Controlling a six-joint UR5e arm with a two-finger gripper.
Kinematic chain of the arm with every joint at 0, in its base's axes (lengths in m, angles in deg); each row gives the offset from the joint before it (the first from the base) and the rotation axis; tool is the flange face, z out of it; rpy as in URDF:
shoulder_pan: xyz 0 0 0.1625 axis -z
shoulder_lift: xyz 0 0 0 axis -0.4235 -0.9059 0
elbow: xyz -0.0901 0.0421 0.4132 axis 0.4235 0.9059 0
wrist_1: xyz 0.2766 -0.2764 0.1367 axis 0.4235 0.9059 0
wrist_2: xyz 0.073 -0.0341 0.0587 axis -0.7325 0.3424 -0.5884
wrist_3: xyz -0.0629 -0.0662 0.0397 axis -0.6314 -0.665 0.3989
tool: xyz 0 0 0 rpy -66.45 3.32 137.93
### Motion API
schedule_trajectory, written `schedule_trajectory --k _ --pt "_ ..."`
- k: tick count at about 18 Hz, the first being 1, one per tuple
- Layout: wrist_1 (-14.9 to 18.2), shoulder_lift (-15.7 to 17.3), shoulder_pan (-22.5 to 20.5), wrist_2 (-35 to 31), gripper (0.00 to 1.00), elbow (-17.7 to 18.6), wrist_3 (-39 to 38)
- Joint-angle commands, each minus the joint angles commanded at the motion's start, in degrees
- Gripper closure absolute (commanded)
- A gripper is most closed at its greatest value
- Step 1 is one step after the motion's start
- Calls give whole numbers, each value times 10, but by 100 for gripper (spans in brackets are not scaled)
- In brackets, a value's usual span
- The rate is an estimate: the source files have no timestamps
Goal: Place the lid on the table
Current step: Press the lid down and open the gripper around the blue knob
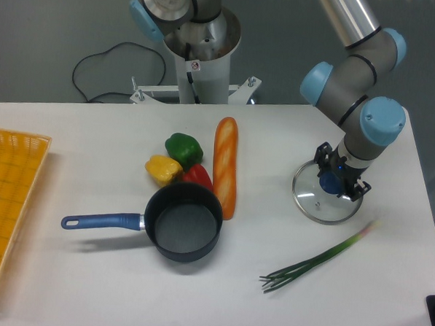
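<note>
The lid [314, 201], a round glass disc with a thin metal rim and a small vent hole, lies flat on the white table [87, 280] at the right. My gripper [336, 181] points straight down over its middle, with its fingers on either side of the blue knob [329, 183]. The fingers stand close around the knob; whether they press on it does not show. The lid looks to rest on the tabletop.
A dark saucepan [184, 221] with a blue handle sits at the table's middle. Behind it lie a baguette [225, 163] and green [183, 148], yellow [162, 169] and red peppers [196, 176]. A green onion [318, 259] lies at the front right. A yellow mesh tray [8, 196] is at the left edge.
</note>
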Motion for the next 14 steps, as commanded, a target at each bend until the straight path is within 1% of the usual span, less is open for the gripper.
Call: schedule_trajectory --k 2,3,7,9,10,11,12,14 --pt "0 0 0 0 33 0 0" --pt "0 0 0 0 31 0 0" --pt "0 0 0 0 25 0 0" --pt "0 -1 0 0 24 0 0" --pt "0 -1 0 0 20 0 0" --pt "0 -1 0 0 12 -1 0" --pt "0 -1 1 0 2 -2 0" --pt "0 0 0 0 0 -3 0"
